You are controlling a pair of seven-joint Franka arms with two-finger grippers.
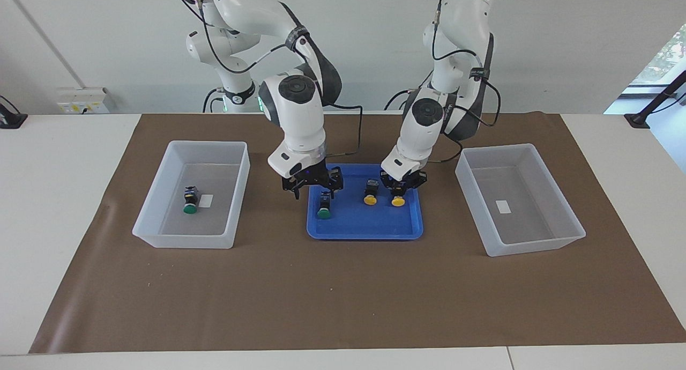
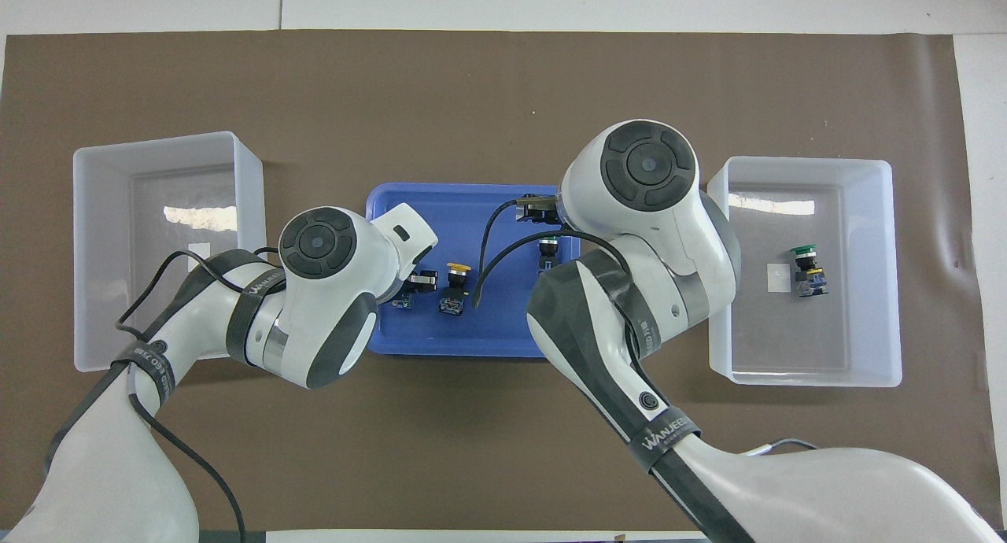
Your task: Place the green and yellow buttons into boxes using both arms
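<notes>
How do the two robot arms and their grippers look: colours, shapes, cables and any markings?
Both arms, the left arm and the right arm, have glossy white rounded shells with dark grey joint sections and round dark end caps. Loose black cables run along them. A black strap with white lettering wraps each forearm. The left gripper and the right gripper are small, black and two-fingered.

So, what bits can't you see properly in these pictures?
- Overhead view: the left arm mostly hides the left gripper and the yellow button under it.
- Overhead view: the right arm covers most of the green button in the blue tray.
- Both views: the box label is too small to read.
- Facing view: the top edge cuts off both arms' upper parts.
</notes>
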